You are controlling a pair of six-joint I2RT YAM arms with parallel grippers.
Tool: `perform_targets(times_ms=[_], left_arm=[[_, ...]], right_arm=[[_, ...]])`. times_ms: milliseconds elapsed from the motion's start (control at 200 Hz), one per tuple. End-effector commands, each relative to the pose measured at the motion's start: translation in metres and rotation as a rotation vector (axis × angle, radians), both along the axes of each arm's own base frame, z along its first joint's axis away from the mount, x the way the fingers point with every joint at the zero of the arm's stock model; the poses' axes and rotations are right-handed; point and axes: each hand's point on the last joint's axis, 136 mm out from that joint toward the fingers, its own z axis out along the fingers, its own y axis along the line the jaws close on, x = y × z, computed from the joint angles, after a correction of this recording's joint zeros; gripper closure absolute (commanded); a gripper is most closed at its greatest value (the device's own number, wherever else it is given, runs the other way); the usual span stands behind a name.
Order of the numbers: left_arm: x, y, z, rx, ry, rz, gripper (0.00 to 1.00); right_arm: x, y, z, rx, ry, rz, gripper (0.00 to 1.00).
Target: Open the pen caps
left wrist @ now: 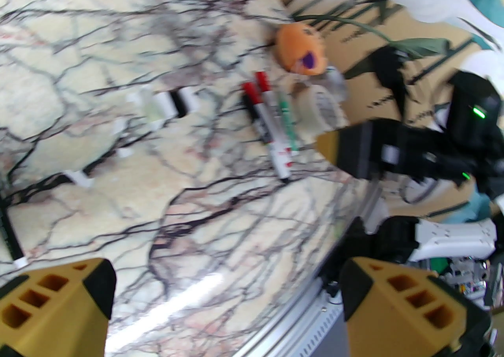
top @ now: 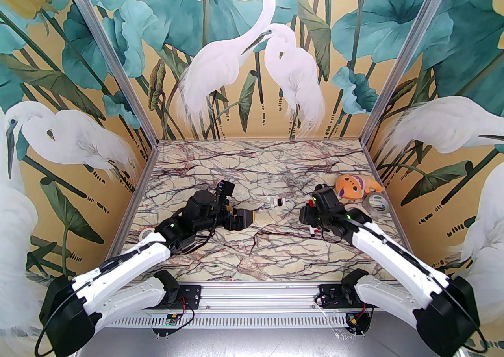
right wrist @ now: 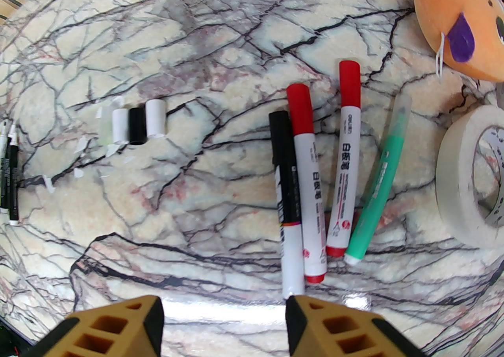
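Four capped markers lie side by side on the marble table (right wrist: 220, 32): one with a black cap (right wrist: 280, 131), two with red caps (right wrist: 299, 107) (right wrist: 349, 84), and a green one with a clear cap (right wrist: 401, 109). My right gripper (right wrist: 222, 326) hovers just in front of their tail ends, its jaws apart with nothing between them. Several loose caps (right wrist: 136, 125), white and black, stand in a row to the left, also seen from above as loose caps (top: 275, 202). My left gripper (left wrist: 228, 304) is wide open and holds nothing, low over the table left of those caps.
An orange plush toy (right wrist: 460, 13) and a roll of masking tape (right wrist: 456, 174) sit right of the markers. Uncapped pens (right wrist: 10, 174) lie at the far left of the right wrist view. Another tape roll (top: 145, 234) rests by the left arm.
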Motion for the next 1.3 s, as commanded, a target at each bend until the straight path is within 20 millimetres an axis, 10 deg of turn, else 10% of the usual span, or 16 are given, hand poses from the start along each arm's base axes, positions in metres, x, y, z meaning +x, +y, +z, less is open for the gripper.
perform_targets(times_ms=[0,395,1295], left_arm=[[-0.017,-0.015,0.029,-0.143,-0.039,-0.121,0.0],[-0.029,-0.015,0.024,-0.209,-0.018,-0.151,0.01],[-0.027,-0.018,0.014,-0.189,0.02,-0.153,0.01]], right_arm=[[0.011,0.003,-0.004,-0.017,0.032,0.03,0.58],[0.047,-0.011,-0.04,-0.105,0.148,0.013,0.68],[0.06,-0.02,-0.073,-0.186,0.231,0.031,0.72]])
